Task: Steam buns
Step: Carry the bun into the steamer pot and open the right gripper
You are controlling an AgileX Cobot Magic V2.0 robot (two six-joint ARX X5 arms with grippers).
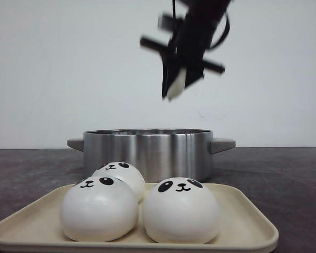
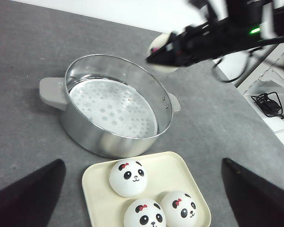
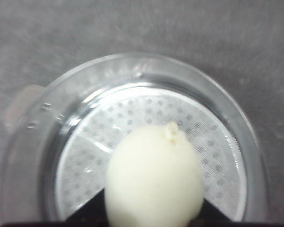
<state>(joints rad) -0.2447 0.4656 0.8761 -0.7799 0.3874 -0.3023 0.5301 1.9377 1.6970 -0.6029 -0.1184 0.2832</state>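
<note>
Three white panda-faced buns [image 1: 99, 208] [image 1: 181, 209] [image 1: 121, 174] lie on a cream tray [image 1: 242, 232] at the near table edge. Behind it stands a steel steamer pot [image 1: 147, 153] with a perforated plate [image 2: 113, 106] and nothing on it. High above the pot, my right gripper [image 1: 175, 87] is shut on a fourth bun [image 3: 154, 184], which hangs over the plate [image 3: 146, 113]. My left gripper [image 2: 141, 163] hovers open over the tray [image 2: 170, 170], well above its buns [image 2: 128, 177] [image 2: 143, 215] [image 2: 179, 208], holding nothing.
The pot has two grey side handles [image 2: 52, 92] [image 1: 223, 143]. A white shelf with a black cable [image 2: 270, 104] stands beyond the table's right edge. A white wall lies behind the pot.
</note>
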